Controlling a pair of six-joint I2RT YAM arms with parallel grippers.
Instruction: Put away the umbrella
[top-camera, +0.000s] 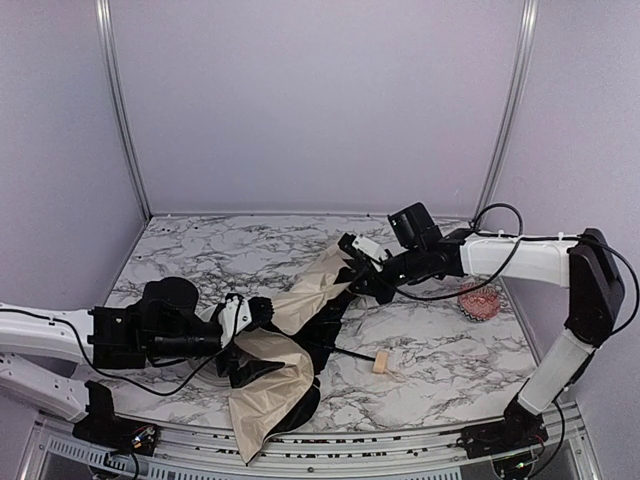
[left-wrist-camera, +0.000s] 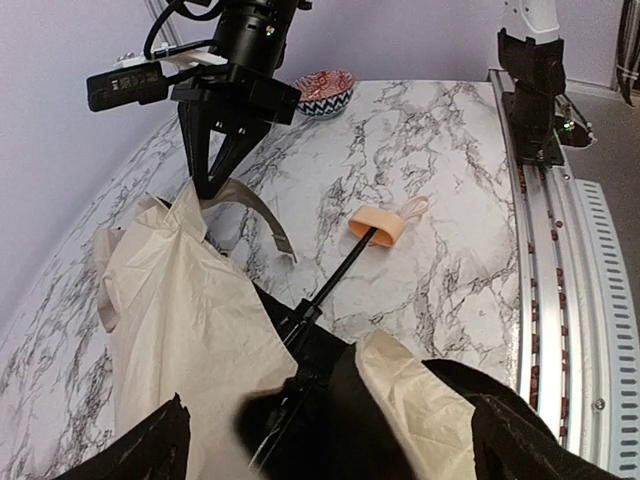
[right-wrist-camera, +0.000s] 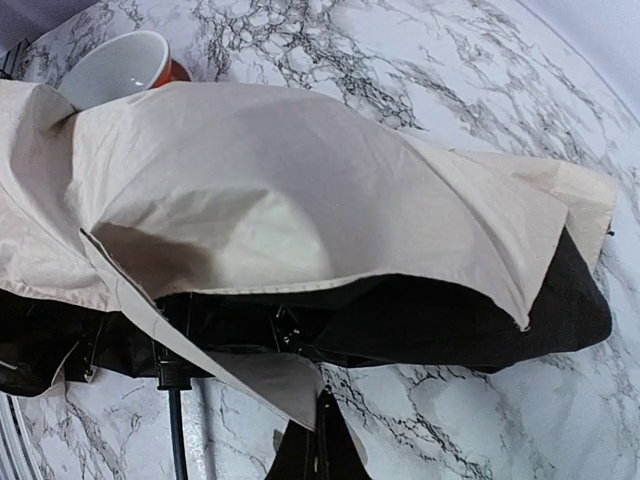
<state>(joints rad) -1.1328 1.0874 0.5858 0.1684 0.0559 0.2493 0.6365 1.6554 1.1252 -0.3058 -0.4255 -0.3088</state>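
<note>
Right tool tight on the umbrella edge; left tool at full spread (astride its folds).

My marble table carries the umbrella — its handle lying flat — and a patterned bowl.

We see bare marble on the table back-left and near-right past the handle. The umbrella sprawls across the middle; patterned bowl crowds the right edge.
</note>
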